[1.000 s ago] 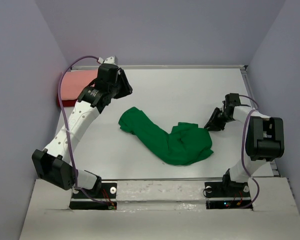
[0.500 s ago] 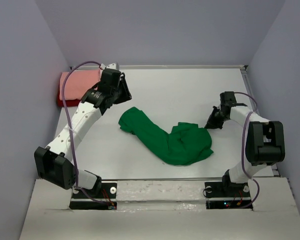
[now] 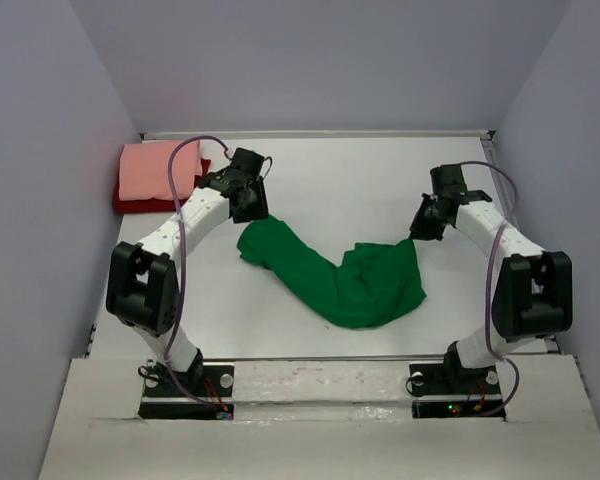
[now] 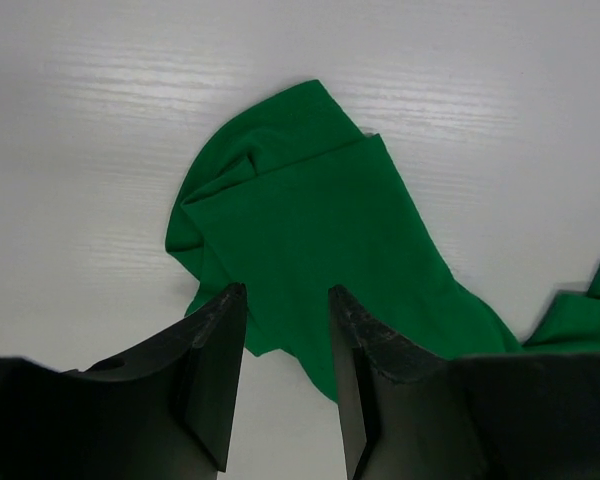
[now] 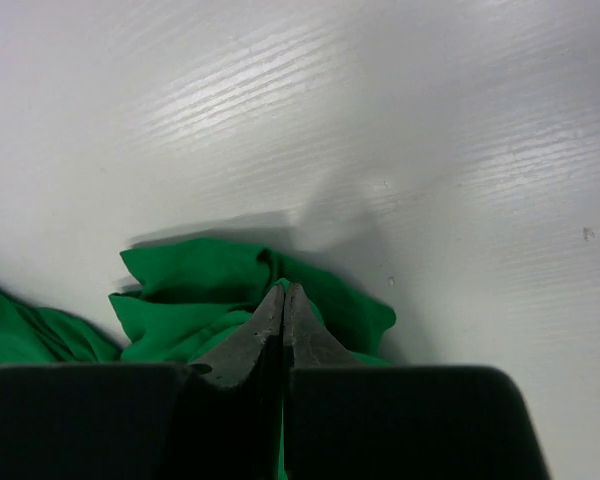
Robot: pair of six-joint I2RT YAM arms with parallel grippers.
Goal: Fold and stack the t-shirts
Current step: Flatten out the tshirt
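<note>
A bright green t-shirt [image 3: 350,285] lies crumpled across the middle of the table. My left gripper [image 3: 259,213] hovers open just over its left end, and the cloth [image 4: 310,215] shows between and beyond the spread fingers [image 4: 225,330]. My right gripper [image 3: 417,233] is shut on the shirt's upper right edge, with a fold of green cloth [image 5: 190,300] pinched at the tips of that gripper [image 5: 283,292]. A folded salmon-pink t-shirt [image 3: 155,168] lies on a dark red t-shirt [image 3: 132,203] at the back left corner.
Grey walls enclose the white table [image 3: 360,180] on three sides. A raised rail runs along the back edge [image 3: 320,133]. Both arm bases sit at the near edge, with cables looping along the arms.
My left arm has lowered toward the green shirt's left end. My right gripper has closed on the shirt's right edge and shifted slightly toward the back.
</note>
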